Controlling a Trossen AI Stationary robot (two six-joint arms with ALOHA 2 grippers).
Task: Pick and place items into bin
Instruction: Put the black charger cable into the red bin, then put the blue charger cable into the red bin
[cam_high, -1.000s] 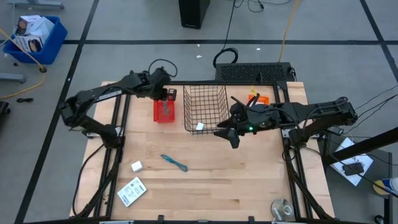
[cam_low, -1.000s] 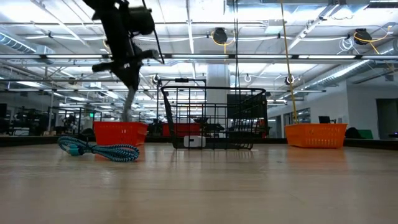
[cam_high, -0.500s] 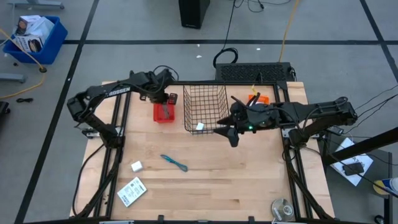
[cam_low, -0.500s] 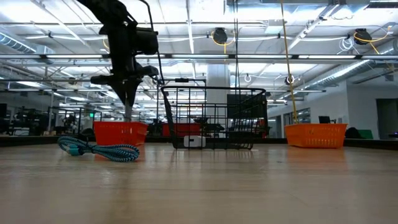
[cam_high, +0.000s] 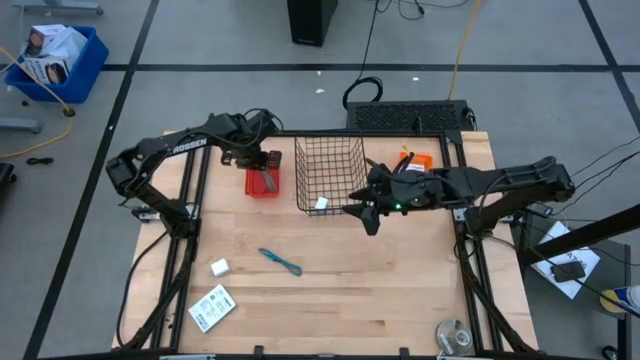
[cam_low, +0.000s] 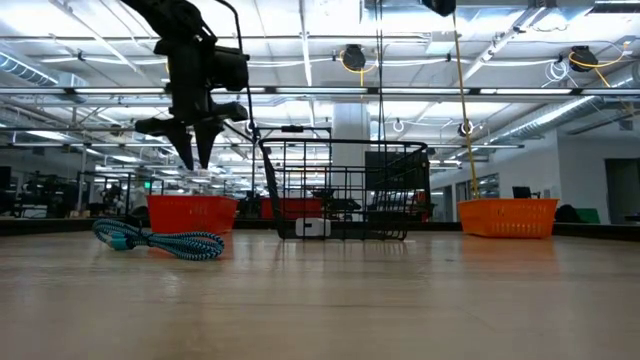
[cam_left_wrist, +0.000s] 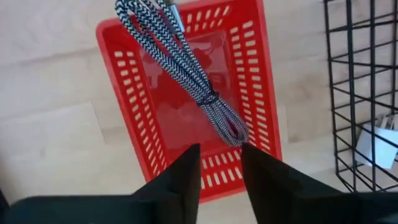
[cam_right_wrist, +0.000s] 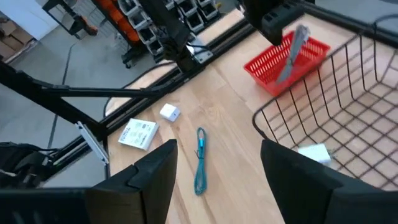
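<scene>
Left claw (cam_low: 196, 150) hovers over the small red slotted plastic basket (cam_high: 263, 182), fingers apart; the grey braided cable (cam_left_wrist: 186, 68) lies inside, propped on the basket's rim, and could tip out. Right claw (cam_high: 368, 213), beside the black wire bin (cam_high: 330, 172), is apart and empty; swinging could snag it.

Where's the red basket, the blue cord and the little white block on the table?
red basket (cam_high: 252, 184): high view, its left rim.
blue cord (cam_high: 280, 261): high view, its middle.
white block (cam_high: 220, 267): high view, its top face.
</scene>
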